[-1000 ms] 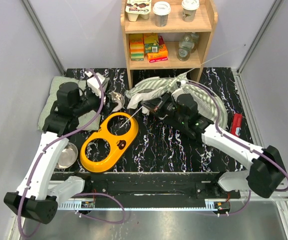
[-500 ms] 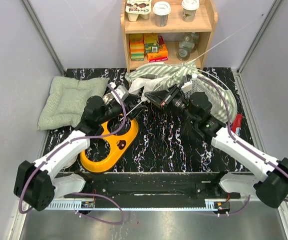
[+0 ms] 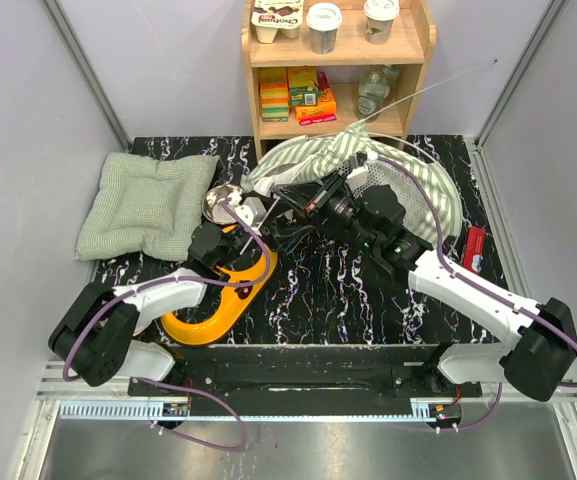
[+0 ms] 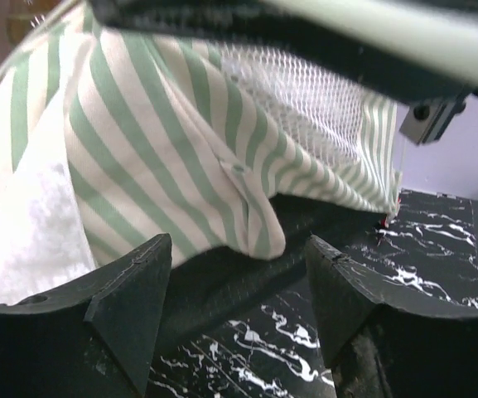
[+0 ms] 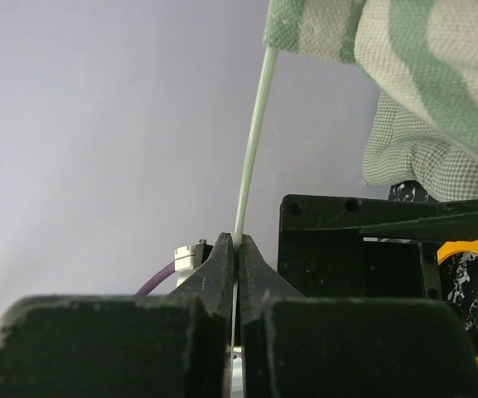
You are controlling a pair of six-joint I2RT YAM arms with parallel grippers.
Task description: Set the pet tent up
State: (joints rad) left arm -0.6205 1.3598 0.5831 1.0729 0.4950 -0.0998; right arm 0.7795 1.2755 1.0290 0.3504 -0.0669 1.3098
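The pet tent (image 3: 320, 160) lies crumpled in front of the shelf, its green-and-white stripes and white mesh panel (image 3: 408, 185) showing. One thin white pole (image 3: 428, 90) sticks out of it toward the back right. My right gripper (image 3: 288, 196) is at the tent's left front. In the right wrist view that gripper (image 5: 237, 245) is shut on a pole (image 5: 251, 141) that runs up into the striped fabric (image 5: 404, 58). My left gripper (image 3: 263, 215) sits just in front, well above the table. It is open (image 4: 239, 282), with nothing between its fingers, and the tent's striped edge (image 4: 164, 141) hangs just beyond them.
A wooden shelf (image 3: 338, 70) with boxes and cups stands behind the tent. A green quilted cushion (image 3: 143, 205) lies at the left. A yellow bowl holder (image 3: 218, 310) sits under my left arm, a metal bowl (image 3: 220, 203) beside it. A red object (image 3: 473, 248) lies at the right.
My left arm swung from over the cushion to the centre and now sits well above the table at the tent's front. My right gripper kept hold of the pole while shifting slightly.
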